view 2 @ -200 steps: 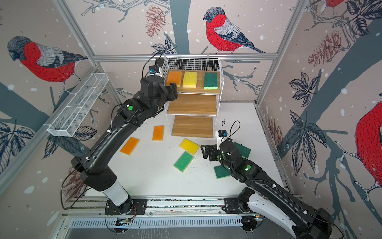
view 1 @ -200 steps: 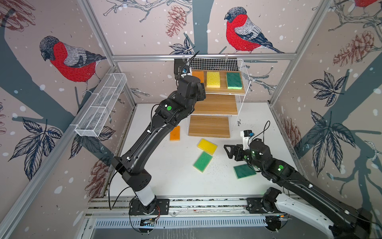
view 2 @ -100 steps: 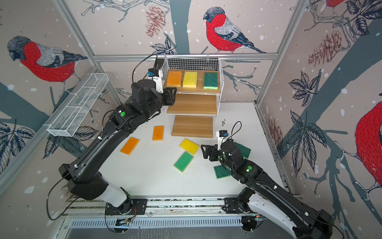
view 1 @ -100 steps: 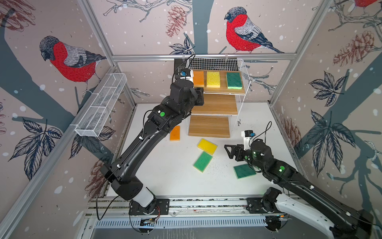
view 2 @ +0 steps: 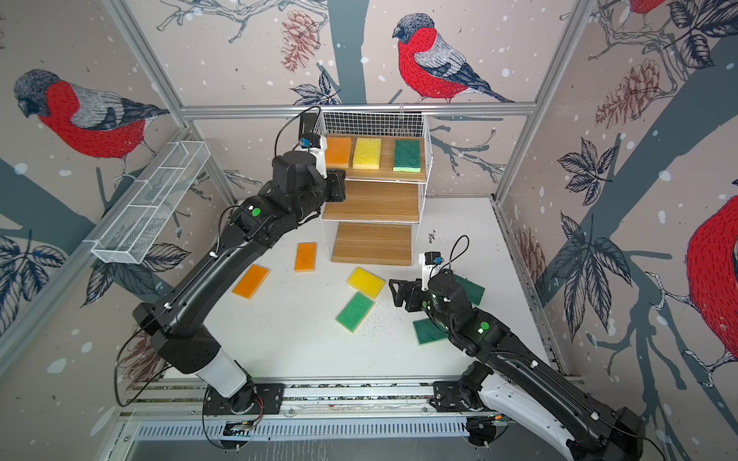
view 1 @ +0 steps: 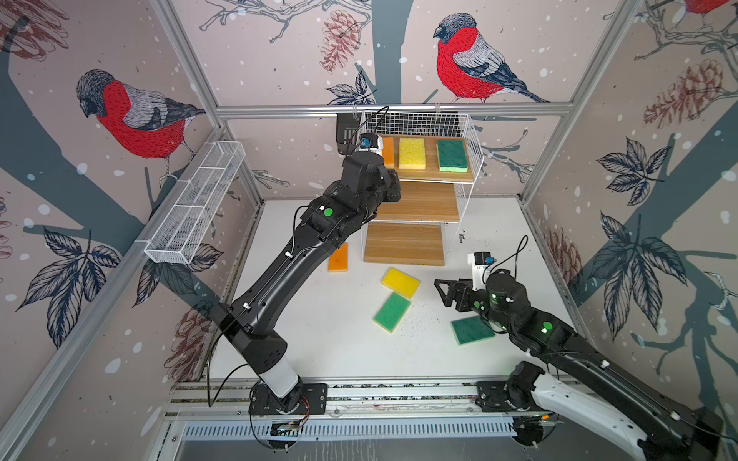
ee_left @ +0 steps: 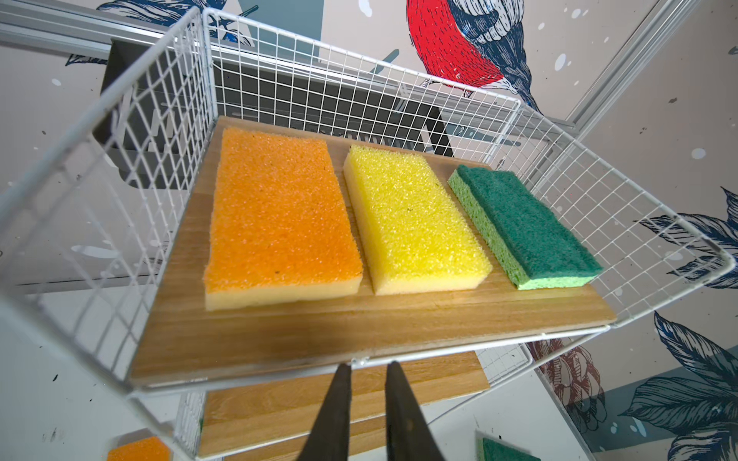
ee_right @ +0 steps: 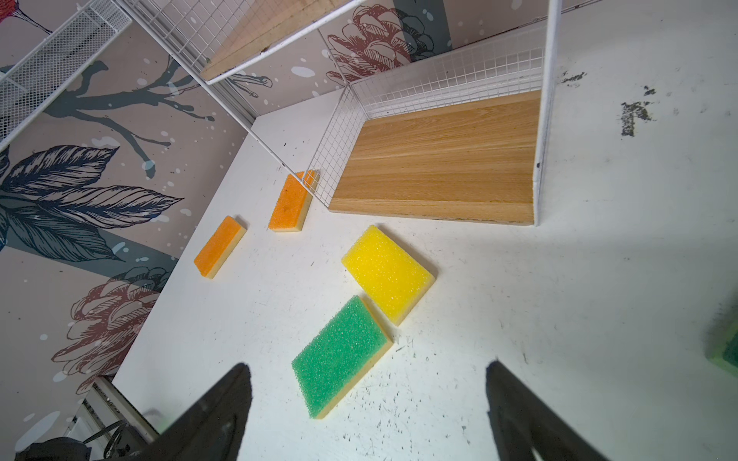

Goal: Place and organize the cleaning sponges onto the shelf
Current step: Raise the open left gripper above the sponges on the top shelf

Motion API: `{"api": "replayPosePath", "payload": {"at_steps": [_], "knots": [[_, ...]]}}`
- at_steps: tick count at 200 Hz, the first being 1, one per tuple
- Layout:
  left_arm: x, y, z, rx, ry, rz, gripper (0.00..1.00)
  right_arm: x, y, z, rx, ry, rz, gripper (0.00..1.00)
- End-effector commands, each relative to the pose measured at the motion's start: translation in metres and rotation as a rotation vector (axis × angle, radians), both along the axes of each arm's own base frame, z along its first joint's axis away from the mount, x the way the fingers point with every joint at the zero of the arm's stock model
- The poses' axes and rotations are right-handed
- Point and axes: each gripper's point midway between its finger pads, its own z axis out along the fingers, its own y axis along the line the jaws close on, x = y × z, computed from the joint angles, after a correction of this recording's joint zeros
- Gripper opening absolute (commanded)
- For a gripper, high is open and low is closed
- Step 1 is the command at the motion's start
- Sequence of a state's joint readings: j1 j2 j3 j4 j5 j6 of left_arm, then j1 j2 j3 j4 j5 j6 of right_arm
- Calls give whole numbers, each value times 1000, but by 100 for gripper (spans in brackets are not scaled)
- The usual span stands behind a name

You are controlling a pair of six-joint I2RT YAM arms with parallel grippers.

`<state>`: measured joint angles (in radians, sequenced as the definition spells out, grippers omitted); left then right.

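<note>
Fingers of the right gripper stand wide apart and empty at the bottom of the right wrist view, poised over the white table. Just ahead of them a light green sponge lies flat, one corner just beside a yellow sponge. In a top view, a dark green sponge lies partly under the right arm, lower right of centre, and a second dark green sponge shows behind the wrist. Left of centre, an outer orange sponge rests near the left arm, and an inner orange sponge lies just beside the lowest board of the shelf. Farther back, at upper centre, the top board carries a row of three, side by side but apart: a shelved orange sponge, a shelved yellow sponge and a shelved dark green sponge. The left gripper, clenched on nothing, sits with its tips just in front of that board's front edge.
</note>
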<state>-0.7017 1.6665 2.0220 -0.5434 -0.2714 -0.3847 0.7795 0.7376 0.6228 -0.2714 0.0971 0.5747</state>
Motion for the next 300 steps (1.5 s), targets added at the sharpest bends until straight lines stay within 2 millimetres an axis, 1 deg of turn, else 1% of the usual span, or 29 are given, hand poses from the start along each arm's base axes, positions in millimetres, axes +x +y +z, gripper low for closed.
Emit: {"api": "replayPosePath", "payload": {"at_steps": [1, 49, 133, 233, 300], "knots": [[8, 1, 12, -13, -46, 28, 18, 2, -2, 2, -13, -19, -9, 92], [17, 7, 9, -5, -46, 70, 18, 4, -3, 1, -19, -25, -10, 92], [29, 7, 5, 3, -44, 103, 19, 5, -2, -4, -29, -21, -5, 92], [34, 15, 3, 14, -53, 163, 19, 6, -4, -8, -38, -17, -7, 92], [39, 17, -2, 21, -47, 191, 19, 6, -6, -9, -41, -13, -12, 92]]}}
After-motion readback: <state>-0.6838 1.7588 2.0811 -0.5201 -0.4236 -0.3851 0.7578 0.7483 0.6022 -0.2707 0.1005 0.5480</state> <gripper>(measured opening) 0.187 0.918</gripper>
